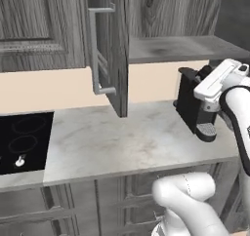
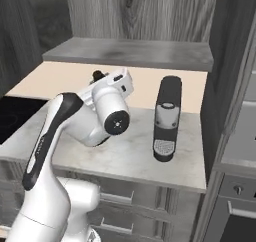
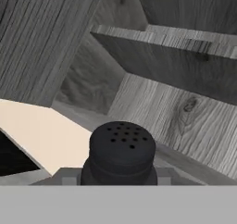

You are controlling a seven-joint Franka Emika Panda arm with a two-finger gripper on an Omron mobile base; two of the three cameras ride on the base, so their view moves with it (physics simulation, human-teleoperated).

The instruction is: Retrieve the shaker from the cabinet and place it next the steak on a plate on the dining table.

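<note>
Shaker (image 3: 121, 150) sits clamped between the end effector's (image 3: 119, 176) fingers, perforated cap toward the camera, out in front of the open cabinet (image 3: 157, 65) shelf. Retrieval looks done; carrying it to the dining table, beside the steak's plate, is left.

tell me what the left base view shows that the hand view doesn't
Left base view alone: the open cabinet door's bar handle and a black coffee machine. Hand view alone: the shaker, its holed cap close up, held in the gripper. Both: the cabinet's wood-grain inside and the beige wall.
</note>
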